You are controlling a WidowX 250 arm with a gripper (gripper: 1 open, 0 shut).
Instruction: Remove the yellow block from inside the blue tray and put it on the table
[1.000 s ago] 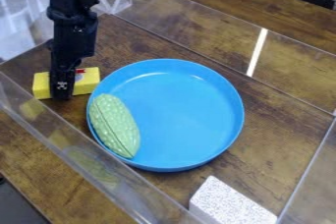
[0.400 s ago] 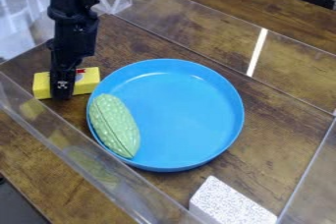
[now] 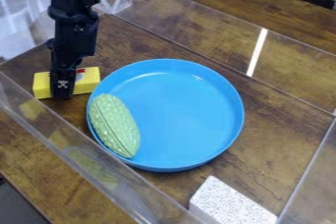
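The desk [image 3: 171, 31], dark glossy wooden planks, is sitting inside clear plastic walls [image 3: 79, 154] that are closing in the near and left sides. The yellow block [image 3: 66, 84] is lying on the wood just left of the blue tray [image 3: 197, 100], outside its rim, with little open room between the tray and the near wall. The block is showing a white-and-red label, its writing too small to read. The black hand [image 3: 62, 87] is pointing down onto the block with its jaws pinched shut on it. A green bumpy oval [image 3: 114, 125] is lying along the tray's left inner edge. A white speckled foam block [image 3: 234, 204] is resting near the bottom edge.
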